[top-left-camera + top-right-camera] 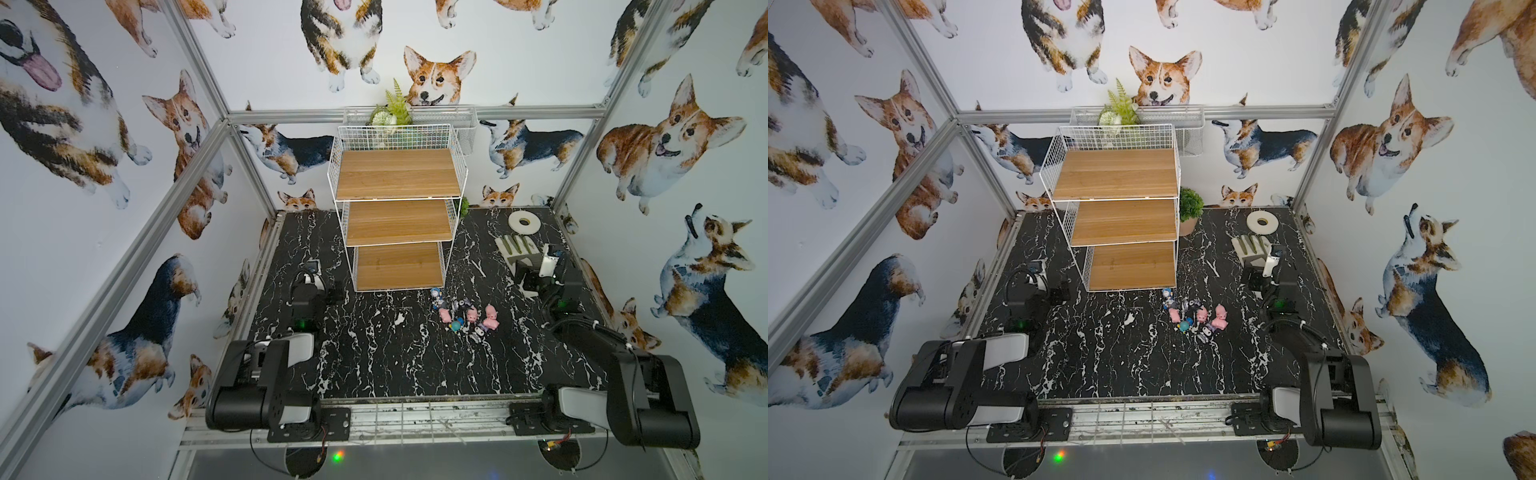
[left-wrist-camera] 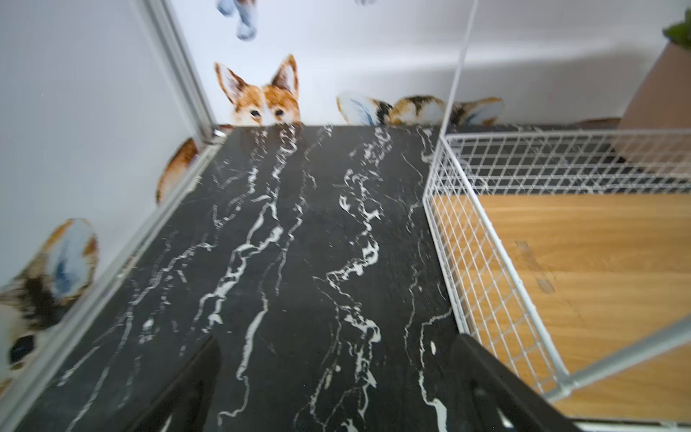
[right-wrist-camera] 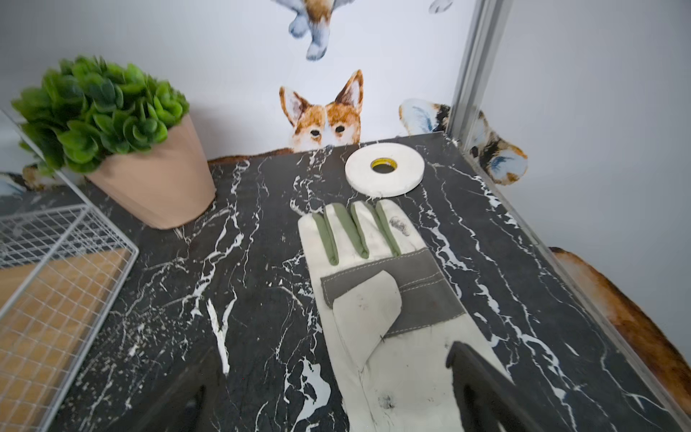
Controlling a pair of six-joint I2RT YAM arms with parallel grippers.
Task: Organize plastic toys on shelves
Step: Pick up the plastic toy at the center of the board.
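Your left pincer (image 2: 336, 348) and right pincer (image 3: 332, 351) gape wide, empty; the plastic toys (image 1: 465, 316) cluster on the counter (image 1: 374, 353) near the shelves (image 1: 399, 266).

Scene lit evenly and brightly by soft diffuse light, shadows kept faint, edges bowed by wide-angle distortion in both top views, dull sheen seen on the table (image 1: 374, 365), wrist views smeared toward their borders, left hand (image 2: 334, 342) and right hand (image 3: 331, 349) rendered dark and out of focus
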